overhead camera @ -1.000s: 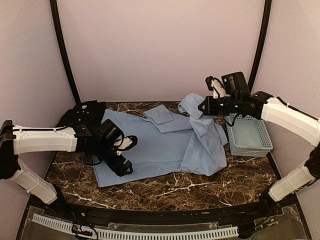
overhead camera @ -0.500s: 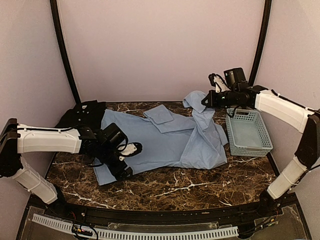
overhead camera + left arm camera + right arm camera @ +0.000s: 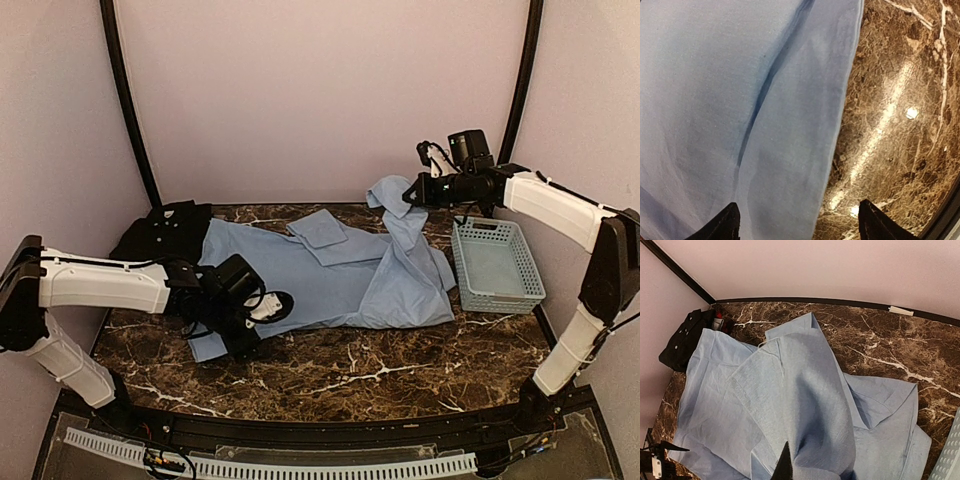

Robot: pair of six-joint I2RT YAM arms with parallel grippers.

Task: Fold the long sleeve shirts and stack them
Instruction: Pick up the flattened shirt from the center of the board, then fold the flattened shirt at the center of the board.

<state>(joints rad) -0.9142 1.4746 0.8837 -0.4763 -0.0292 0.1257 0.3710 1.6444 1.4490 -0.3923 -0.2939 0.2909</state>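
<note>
— Where can we pass?
— Along the near strip of the brown marble tabletop (image 3: 380,365), which lies bare in front of the large light blue cloth shirt (image 3: 330,285).
— And on our right?
— The pale blue plastic lattice basket (image 3: 497,265) blocks that side. The shirt's raised fold hangs from the right gripper (image 3: 410,193) near it. The crumpled black cloth shirt (image 3: 165,228) fills our back left corner.
</note>
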